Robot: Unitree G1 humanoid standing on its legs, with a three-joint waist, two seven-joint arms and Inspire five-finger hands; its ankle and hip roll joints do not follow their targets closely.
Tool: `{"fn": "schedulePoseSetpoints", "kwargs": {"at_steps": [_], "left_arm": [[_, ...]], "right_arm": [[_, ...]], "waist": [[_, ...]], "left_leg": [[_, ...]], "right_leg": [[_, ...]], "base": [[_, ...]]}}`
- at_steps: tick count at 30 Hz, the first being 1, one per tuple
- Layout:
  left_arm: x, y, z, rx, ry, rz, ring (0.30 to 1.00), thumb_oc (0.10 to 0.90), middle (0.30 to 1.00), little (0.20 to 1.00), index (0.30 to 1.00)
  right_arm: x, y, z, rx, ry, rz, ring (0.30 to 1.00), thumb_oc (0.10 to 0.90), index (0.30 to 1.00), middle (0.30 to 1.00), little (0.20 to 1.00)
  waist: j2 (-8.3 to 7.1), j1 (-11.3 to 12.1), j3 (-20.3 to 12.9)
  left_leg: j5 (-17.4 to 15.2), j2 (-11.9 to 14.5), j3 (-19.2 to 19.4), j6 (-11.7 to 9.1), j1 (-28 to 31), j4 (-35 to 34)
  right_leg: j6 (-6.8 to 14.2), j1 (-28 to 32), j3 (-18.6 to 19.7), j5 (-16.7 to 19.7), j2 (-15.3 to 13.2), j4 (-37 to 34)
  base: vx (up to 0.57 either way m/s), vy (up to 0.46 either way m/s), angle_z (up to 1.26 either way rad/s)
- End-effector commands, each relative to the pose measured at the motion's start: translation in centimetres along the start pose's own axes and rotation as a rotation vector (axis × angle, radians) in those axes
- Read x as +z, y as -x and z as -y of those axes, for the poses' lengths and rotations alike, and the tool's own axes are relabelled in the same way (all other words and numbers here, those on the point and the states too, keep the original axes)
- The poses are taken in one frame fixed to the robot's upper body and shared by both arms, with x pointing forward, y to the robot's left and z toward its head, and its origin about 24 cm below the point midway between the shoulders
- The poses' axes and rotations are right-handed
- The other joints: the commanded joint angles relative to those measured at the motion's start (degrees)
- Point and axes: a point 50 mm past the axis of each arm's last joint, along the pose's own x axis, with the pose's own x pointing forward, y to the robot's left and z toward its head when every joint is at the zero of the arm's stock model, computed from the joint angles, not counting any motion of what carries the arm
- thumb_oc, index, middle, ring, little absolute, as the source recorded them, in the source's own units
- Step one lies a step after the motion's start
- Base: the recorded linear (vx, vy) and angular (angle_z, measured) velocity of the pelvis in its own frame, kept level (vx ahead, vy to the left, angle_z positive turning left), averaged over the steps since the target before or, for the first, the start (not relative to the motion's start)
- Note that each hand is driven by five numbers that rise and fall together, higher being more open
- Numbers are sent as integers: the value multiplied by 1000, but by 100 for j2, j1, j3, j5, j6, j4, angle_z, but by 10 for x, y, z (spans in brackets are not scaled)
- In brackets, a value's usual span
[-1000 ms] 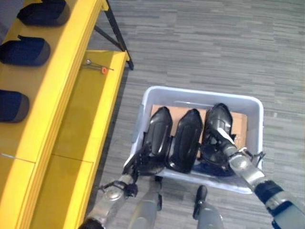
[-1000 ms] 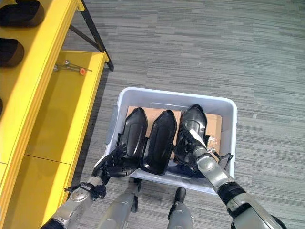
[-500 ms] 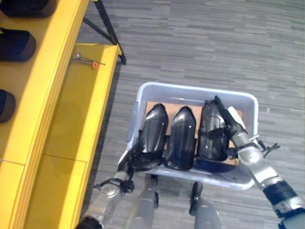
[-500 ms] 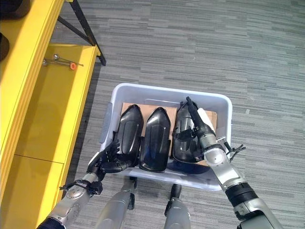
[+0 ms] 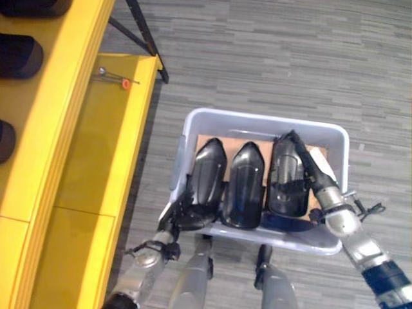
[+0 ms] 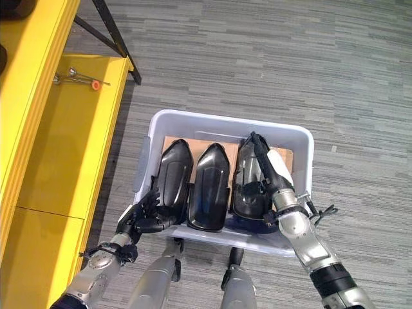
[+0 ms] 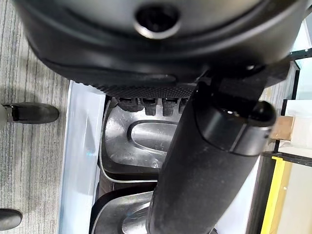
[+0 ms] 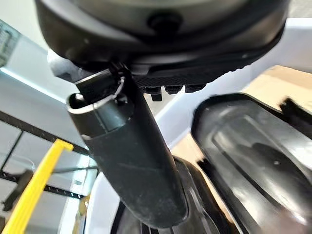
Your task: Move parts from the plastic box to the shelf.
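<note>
At the near left corner of the box [image 6: 302, 145] I have my left hand [image 6: 143, 215], its fingers spread open at the near end of the left part [image 6: 171, 180]. My right hand [image 6: 273, 174] lies along the right part [image 6: 248, 183] on its right side, fingers stretched straight toward the far wall; I cannot tell whether the thumb grips anything. Between those two lies the middle part [image 6: 209, 187], touched by neither hand. That makes three parts in the box, side by side and touching, long axes running near to far, on a cardboard sheet [image 5: 215, 139] that shows at the far side.

The left wrist view gives me what the head views hide: the fingers [image 7: 146, 104] pressing on the glossy part just inside the box's pale wall. The right wrist view shows the thumb [image 8: 129, 161] standing over the right part, with bare cardboard beside it.

The parts leave a clear gap at the box's right side and a narrow strip at the far wall. Open grey floor [image 6: 270, 58] lies to the right and beyond.

To the left runs the yellow shelf [image 5: 77, 148]. A small tool [image 5: 112, 78] lies on its lower level's far end. On the upper level I count three dark parts [image 5: 19, 55], cut by the frame's left edge.
</note>
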Motion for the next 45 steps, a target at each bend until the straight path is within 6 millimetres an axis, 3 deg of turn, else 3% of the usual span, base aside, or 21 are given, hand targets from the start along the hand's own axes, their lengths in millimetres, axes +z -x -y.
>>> {"fn": "schedulePoseSetpoints", "kwargs": {"at_steps": [1, 8, 29, 45], "left_arm": [[24, 5, -5, 3, -39, 148, 1000, 900, 1000, 1000, 1000], [20, 10, -12, 40, -39, 139, 1000, 900, 1000, 1000, 1000], [17, 13, -16, 44, -52, 128, 1000, 900, 1000, 1000, 1000], [18, 13, -16, 46, -59, 133, 1000, 900, 1000, 1000, 1000]], "right_arm": [[45, -7, 26, -68, 17, 252, 1000, 900, 1000, 1000, 1000], [38, 18, 16, -11, -54, 230, 1000, 900, 1000, 1000, 1000], [5, 23, -6, 52, -58, 62, 1000, 900, 1000, 1000, 1000], [-7, 28, -19, 120, -7, 8, 1000, 900, 1000, 1000, 1000]], "waist": [[-210, -67, -316], [-313, -157, -335], [-328, -201, -357], [-353, -189, -347]], "left_leg": [[-838, 371, 85, -135, 46, 835], [-832, 407, 129, -138, 80, 802], [-818, 401, 162, -143, 126, 774], [-801, 400, 164, -141, 101, 785]], "right_leg": [[130, -304, 175, 661, -536, 55], [138, -307, 211, 688, -504, 5], [143, -312, 260, 706, -504, 41], [142, -333, 247, 710, -502, 70]], "base": [[0, 0, 0], [-1, 0, -1], [-3, -2, -2], [0, 0, 0]]}}
